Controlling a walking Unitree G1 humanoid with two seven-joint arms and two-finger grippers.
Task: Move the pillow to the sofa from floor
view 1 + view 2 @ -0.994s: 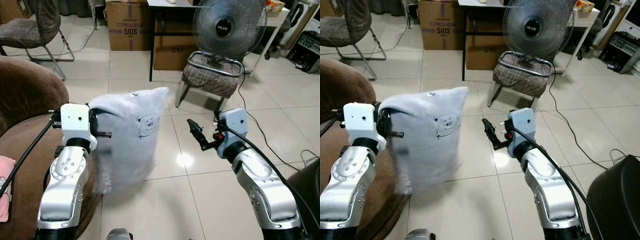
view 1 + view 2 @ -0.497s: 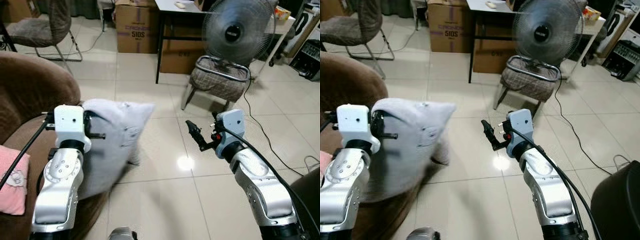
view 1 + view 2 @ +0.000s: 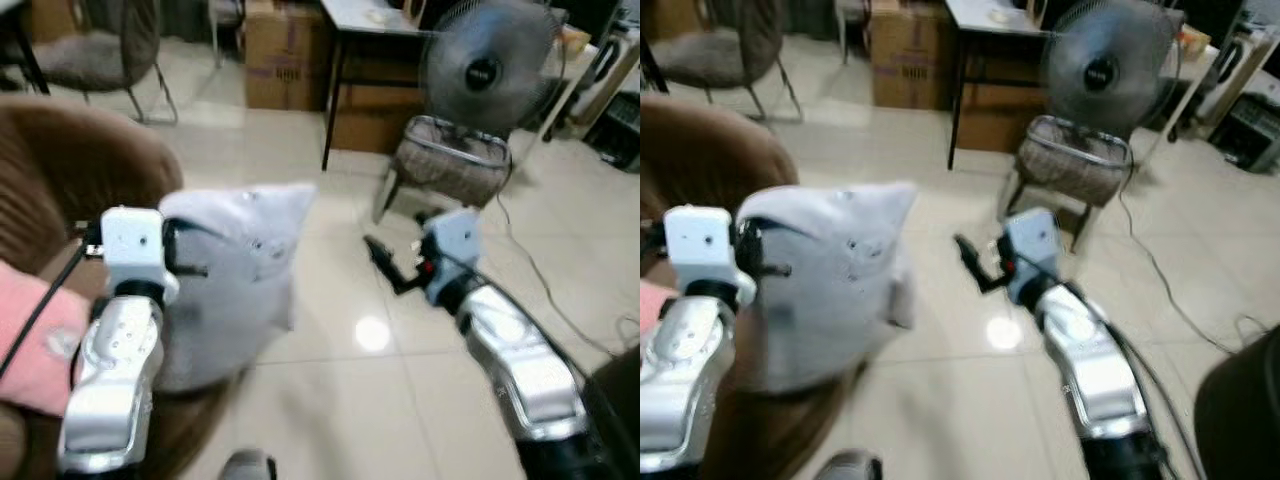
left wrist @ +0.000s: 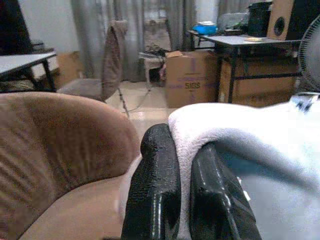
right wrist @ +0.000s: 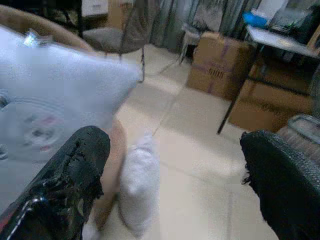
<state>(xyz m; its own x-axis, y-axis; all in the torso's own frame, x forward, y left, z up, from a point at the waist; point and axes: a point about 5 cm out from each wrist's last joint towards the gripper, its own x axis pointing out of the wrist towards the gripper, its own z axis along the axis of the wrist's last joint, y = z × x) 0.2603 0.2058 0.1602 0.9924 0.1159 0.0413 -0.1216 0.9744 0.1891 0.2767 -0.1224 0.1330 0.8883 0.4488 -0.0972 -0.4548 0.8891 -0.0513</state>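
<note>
Aloft beside the brown sofa, the white pillow hung from the left gripper, whose two black fingers were pressed together on a fold of the pillow's edge, the fabric bunched between them. From that pinch the pillow drooped away and downward, its lower end near the front edge of the sofa seat, over the tiled floor. Behind the fingers rose the sofa's rounded brown back, and a pink cushion lay on the seat beside the left arm.

The right gripper was raised over the tiles with its fingers spread wide apart and nothing between them, pointing toward the pillow but well short of it. Beyond its fingertips stood a cardboard box and a dark table. A standing fan and a padded chair stood farther out across the room.
</note>
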